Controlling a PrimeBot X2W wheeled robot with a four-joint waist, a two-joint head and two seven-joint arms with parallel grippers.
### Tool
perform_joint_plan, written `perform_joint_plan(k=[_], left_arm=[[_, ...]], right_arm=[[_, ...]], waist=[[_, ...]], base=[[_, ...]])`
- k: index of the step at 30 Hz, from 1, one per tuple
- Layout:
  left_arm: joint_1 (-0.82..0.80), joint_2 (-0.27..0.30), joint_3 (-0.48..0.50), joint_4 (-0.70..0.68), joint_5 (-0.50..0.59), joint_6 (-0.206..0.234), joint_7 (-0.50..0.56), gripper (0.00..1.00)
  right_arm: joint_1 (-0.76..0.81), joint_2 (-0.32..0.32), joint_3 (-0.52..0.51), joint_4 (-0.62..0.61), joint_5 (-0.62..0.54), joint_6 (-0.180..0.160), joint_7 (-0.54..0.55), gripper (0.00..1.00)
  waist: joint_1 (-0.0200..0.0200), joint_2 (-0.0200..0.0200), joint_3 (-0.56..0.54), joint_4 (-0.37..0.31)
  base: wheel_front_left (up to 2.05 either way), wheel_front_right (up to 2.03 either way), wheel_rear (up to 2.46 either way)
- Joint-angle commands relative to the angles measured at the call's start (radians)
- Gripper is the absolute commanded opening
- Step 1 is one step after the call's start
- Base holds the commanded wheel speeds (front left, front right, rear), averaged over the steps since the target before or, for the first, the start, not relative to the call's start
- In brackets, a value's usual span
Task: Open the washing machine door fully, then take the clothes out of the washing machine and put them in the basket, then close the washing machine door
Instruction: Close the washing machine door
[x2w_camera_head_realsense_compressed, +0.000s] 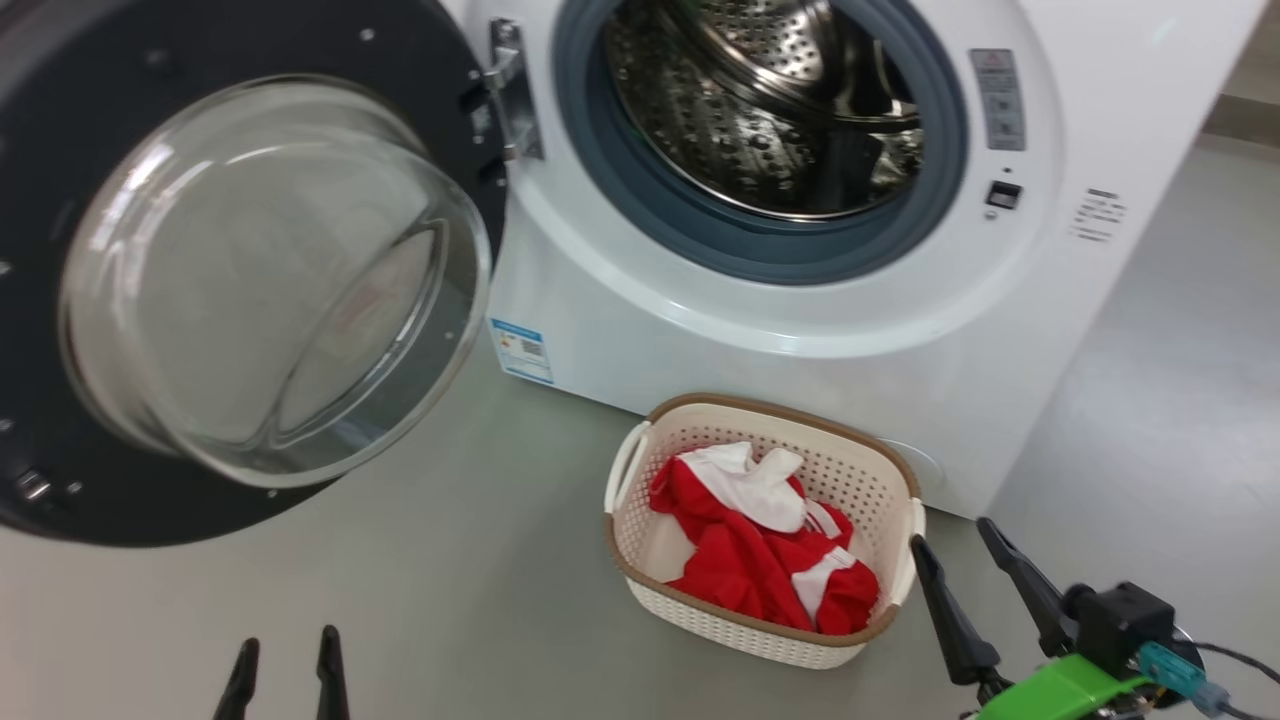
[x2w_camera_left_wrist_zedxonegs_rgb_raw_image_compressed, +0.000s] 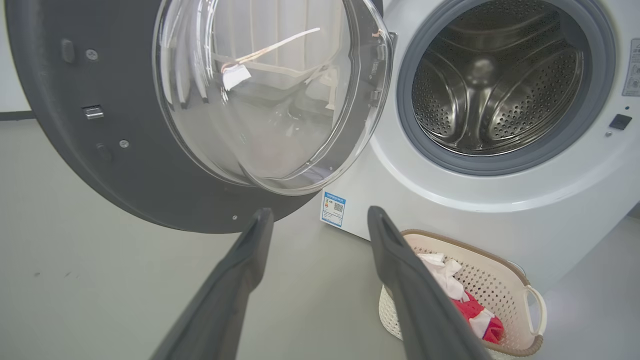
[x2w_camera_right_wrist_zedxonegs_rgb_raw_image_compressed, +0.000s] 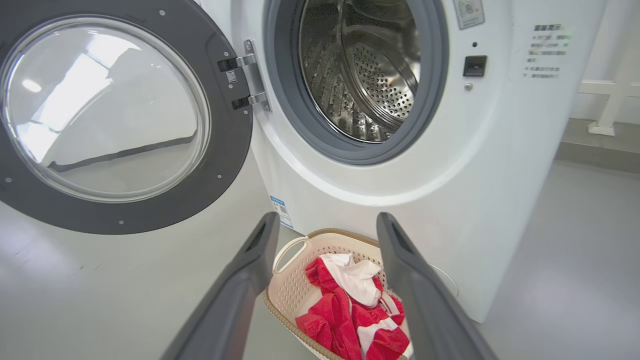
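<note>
The washing machine (x2w_camera_head_realsense_compressed: 780, 330) stands ahead with its door (x2w_camera_head_realsense_compressed: 240, 270) swung wide open to the left, glass bowl facing me. Its steel drum (x2w_camera_head_realsense_compressed: 770, 110) holds no fabric that I can see. The red and white clothes (x2w_camera_head_realsense_compressed: 765, 550) lie heaped in the cream basket (x2w_camera_head_realsense_compressed: 640, 580) on the floor before the machine. My right gripper (x2w_camera_head_realsense_compressed: 955, 545) is open just right of the basket, nothing between its fingers. My left gripper (x2w_camera_head_realsense_compressed: 285, 650) is open at the lower left, below the door. The left wrist view has the door (x2w_camera_left_wrist_zedxonegs_rgb_raw_image_compressed: 150, 165) and basket (x2w_camera_left_wrist_zedxonegs_rgb_raw_image_compressed: 500, 290); the right wrist view looks down on the clothes (x2w_camera_right_wrist_zedxonegs_rgb_raw_image_compressed: 350, 310).
Grey floor (x2w_camera_head_realsense_compressed: 400, 600) stretches left of the basket under the open door. More floor (x2w_camera_head_realsense_compressed: 1150, 420) runs along the machine's right side, and a white frame foot (x2w_camera_right_wrist_zedxonegs_rgb_raw_image_compressed: 602, 127) stands by the wall behind it. The door's black rim overhangs the left area.
</note>
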Motion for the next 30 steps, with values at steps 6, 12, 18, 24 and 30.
perform_joint_plan(k=[6,12,18,24,30], left_arm=[[0.037,0.005,0.045,-0.1,-0.055,0.075,-0.006,1.0],[0.065,0.005,0.036,-0.136,-0.069,0.105,-0.006,1.0],[0.093,0.005,0.036,-0.171,-0.083,0.136,-0.006,1.0],[0.106,0.005,0.04,-0.191,-0.087,0.141,-0.006,1.0],[0.072,0.005,0.061,-0.235,-0.114,0.098,-0.006,0.0]], right_arm=[[-0.114,-0.029,0.113,0.02,0.028,0.007,-0.006,1.0],[-0.148,-0.029,0.154,0.041,0.043,0.007,-0.006,1.0],[-0.162,-0.027,0.182,0.055,0.058,0.007,-0.006,1.0],[-0.161,-0.026,0.199,0.058,0.065,0.007,-0.006,1.0],[-0.159,-0.024,0.197,0.056,0.068,0.007,-0.006,1.0]], waist=[[0.0,0.0,0.007,0.066],[0.0,0.0,0.008,0.071],[0.0,0.0,0.001,0.072],[0.0,0.0,-0.003,0.072],[0.0,0.0,0.001,0.071]], base=[[0.0,0.0,0.0],[0.0,0.0,0.0],[0.0,0.0,0.0],[0.0,0.0,0.0],[0.0,0.0,0.0]])
